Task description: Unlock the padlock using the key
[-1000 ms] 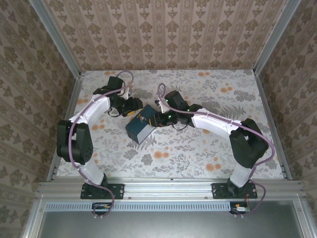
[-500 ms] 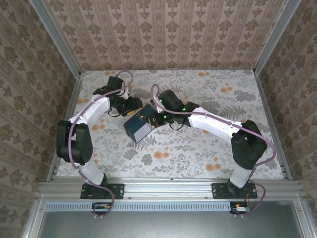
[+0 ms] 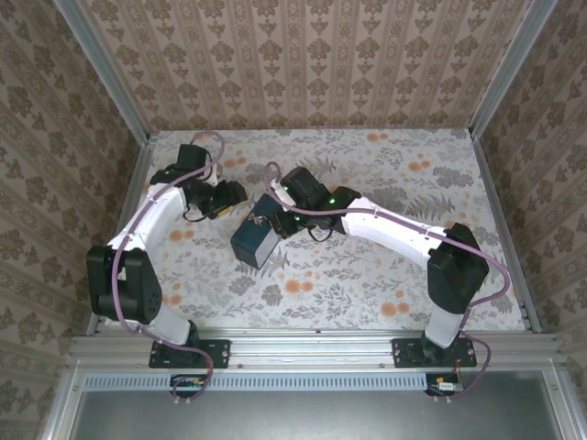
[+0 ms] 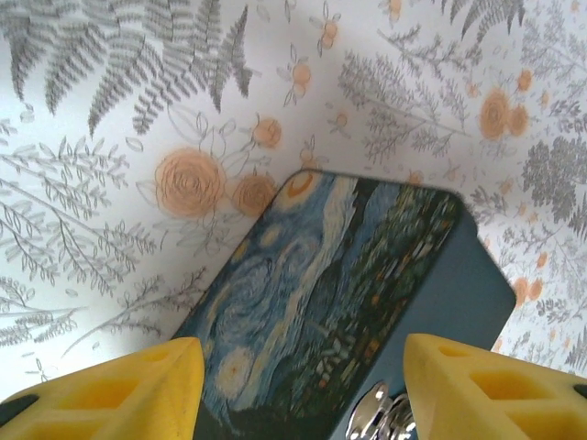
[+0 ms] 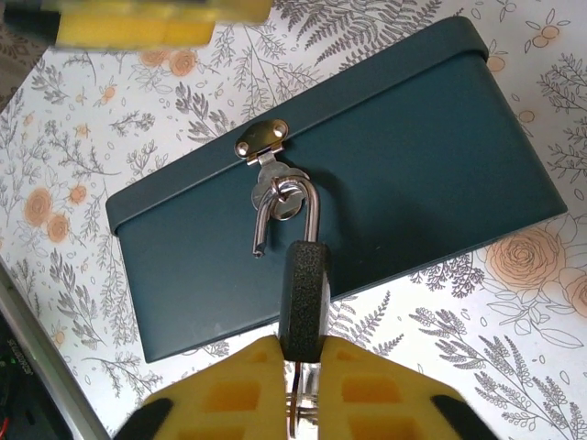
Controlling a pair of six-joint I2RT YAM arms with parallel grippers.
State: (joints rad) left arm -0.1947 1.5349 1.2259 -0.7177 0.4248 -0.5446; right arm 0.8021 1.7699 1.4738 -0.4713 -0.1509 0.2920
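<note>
- The right gripper is pinching the padlock by the lower end of its dark body. Its yellow fingers are pressing on both sides, with only the body's width between them.
- Just past the fingertips, the silver shackle is standing out of the body. One leg is sitting in the body and the other is hanging free beside it, so the padlock is showing open.
- The shackle is hooking through the hasp on the front wall of the dark blue box. The box is lying straight ahead of this gripper on the flowered table.
- Behind the padlock body, between the fingers, a bit of bright metal ring is peeking out. Whether the key is there I cannot tell.
- The left gripper is gaping wide and gripping nothing, its two yellow fingers sitting well apart.
- Between and just ahead of those fingers, the box's swirl-painted lid is facing this gripper. A shiny metal part is showing close to the right-hand finger.
- In the top view, the two grippers are facing the box from opposite sides, the left one clear of its lid side and the right one at its hasp side.
</note>
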